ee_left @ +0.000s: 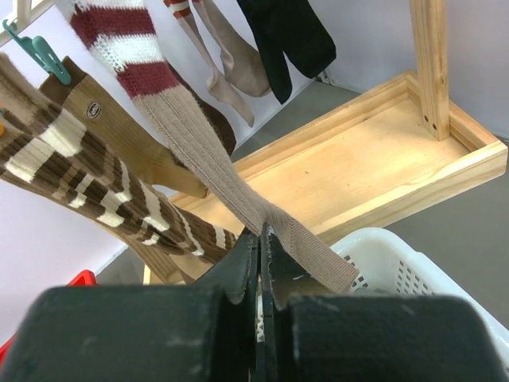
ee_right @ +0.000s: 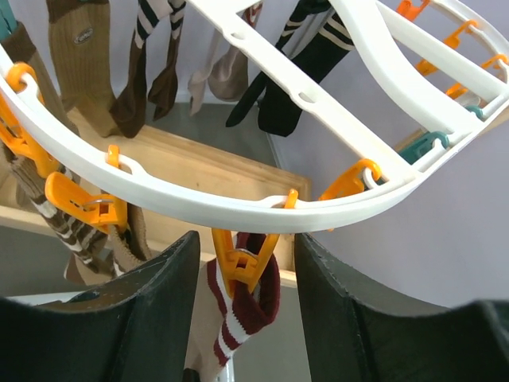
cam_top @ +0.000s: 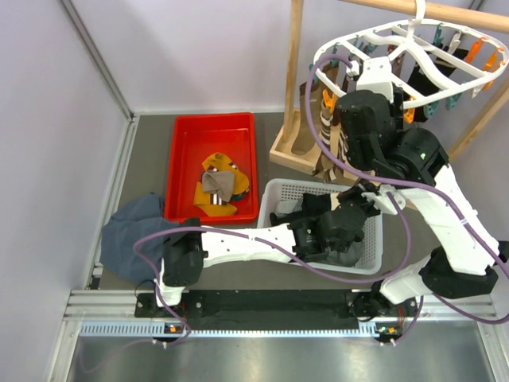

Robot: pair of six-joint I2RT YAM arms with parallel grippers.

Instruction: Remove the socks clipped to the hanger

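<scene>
Right wrist: right gripper [ee_right: 245, 243] parted astride orange clip [ee_right: 238, 264] pinning red-striped tan sock [ee_right: 248, 310] under hanger rim [ee_right: 199, 209]; left gripper [ee_left: 260, 243] clenched on that sock's lower end. Squeeze clip squarely, then draw sock down.

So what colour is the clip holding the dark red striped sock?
The clip is orange; the right wrist view shows it best.

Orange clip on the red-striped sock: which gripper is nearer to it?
Right. The right gripper stands open with the orange clip between its jaws. The left gripper is lower, shut on the beige end of that sock above the white basket.
</scene>
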